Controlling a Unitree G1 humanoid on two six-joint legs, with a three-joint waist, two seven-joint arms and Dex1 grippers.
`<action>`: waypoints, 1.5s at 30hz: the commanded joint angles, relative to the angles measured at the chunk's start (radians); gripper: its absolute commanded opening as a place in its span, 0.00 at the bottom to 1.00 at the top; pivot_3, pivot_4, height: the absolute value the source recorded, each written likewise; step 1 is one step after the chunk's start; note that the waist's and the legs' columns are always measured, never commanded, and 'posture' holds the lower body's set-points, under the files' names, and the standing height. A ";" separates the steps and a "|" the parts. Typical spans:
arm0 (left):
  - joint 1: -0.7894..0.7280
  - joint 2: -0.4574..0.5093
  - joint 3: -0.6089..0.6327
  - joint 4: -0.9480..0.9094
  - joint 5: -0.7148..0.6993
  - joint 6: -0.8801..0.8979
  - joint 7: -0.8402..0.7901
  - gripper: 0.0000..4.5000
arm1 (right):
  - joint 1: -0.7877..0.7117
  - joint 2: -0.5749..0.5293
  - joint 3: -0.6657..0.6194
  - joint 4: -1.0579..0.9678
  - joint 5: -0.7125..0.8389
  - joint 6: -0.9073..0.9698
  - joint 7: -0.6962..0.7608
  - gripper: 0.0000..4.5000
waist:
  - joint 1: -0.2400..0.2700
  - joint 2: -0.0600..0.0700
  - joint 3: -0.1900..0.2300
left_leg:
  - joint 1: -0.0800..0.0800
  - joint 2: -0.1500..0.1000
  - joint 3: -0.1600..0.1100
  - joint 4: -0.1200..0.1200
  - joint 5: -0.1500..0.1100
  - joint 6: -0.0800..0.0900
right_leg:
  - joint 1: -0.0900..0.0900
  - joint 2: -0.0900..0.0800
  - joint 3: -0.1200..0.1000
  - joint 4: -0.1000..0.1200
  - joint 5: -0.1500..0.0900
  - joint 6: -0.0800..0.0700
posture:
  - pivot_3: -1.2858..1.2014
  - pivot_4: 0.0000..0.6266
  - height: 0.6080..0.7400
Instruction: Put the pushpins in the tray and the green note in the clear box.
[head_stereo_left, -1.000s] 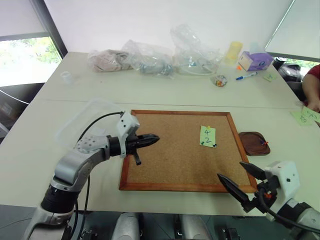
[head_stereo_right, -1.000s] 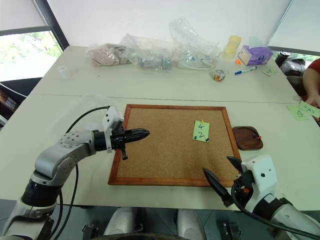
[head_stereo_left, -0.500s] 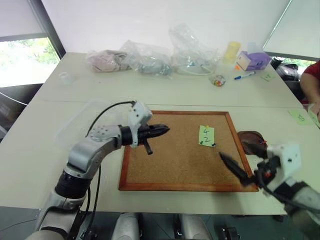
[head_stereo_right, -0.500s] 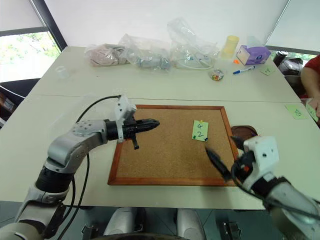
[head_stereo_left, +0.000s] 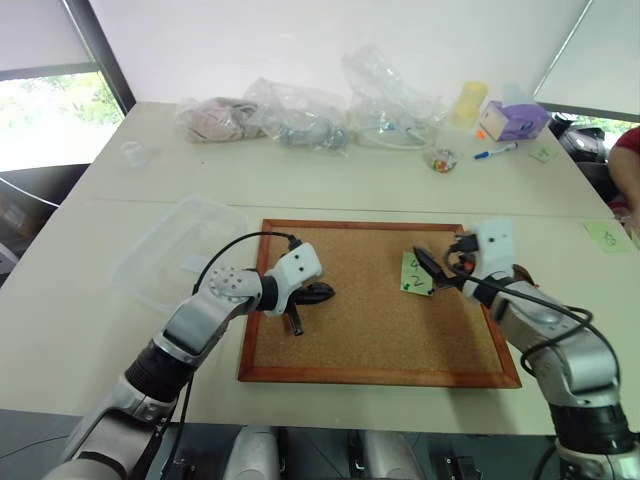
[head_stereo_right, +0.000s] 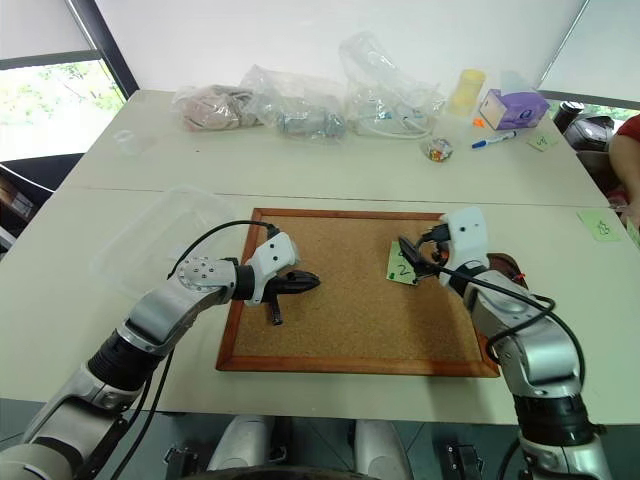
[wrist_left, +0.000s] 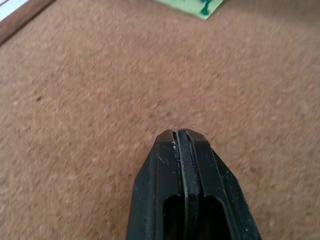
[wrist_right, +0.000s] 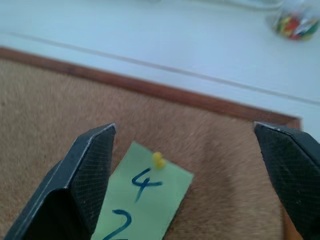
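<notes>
From the head cameras, a large cork board with a reddish wooden frame lies on the pale table, and the light green rectangular sticky note marked "4" and "2" sits on its right half. The left gripper, its black fingers pressed together and empty, hangs over the left part of the cork. The right gripper stands at the note's right edge with its fingers spread wide. The translucent clear plastic box rests on the table just left of the board, and a sliver of the dark brown wooden tray shows past the right arm. In the left wrist view, the closed fingertips point at bare cork, a corner of the note at the far edge. In the right wrist view, the two parted fingers frame the note, which a yellow-headed pushpin pins near its top edge.
</notes>
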 joint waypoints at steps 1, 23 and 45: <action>0.004 -0.001 0.012 -0.029 0.017 0.014 0.009 0.01 | -0.037 0.013 0.005 0.042 -0.044 -0.048 0.042 1.00 | -0.001 0.000 0.000 | 0.000 0.000 0.000 0.000 0.000 0.000 | 0.000 0.000 0.000 0.000 0.000 0.000 | 0.52 0.24 0.98; 0.019 -0.028 0.016 -0.040 0.039 0.006 0.033 0.00 | -0.082 0.102 -0.026 0.144 -0.104 -0.050 0.141 0.01 | -0.001 0.000 0.000 | 0.001 0.000 0.000 0.000 0.000 0.000 | 0.001 0.001 0.000 0.002 0.002 0.003 | 0.52 0.24 0.98; 0.020 -0.040 0.006 -0.015 0.044 -0.023 0.014 0.00 | 0.086 0.132 -0.265 -0.059 -0.130 -0.138 -0.007 0.01 | 0.002 0.002 0.000 | 0.001 0.000 0.001 0.000 0.000 -0.001 | 0.001 0.000 0.000 0.002 0.002 0.003 | 0.52 0.24 0.98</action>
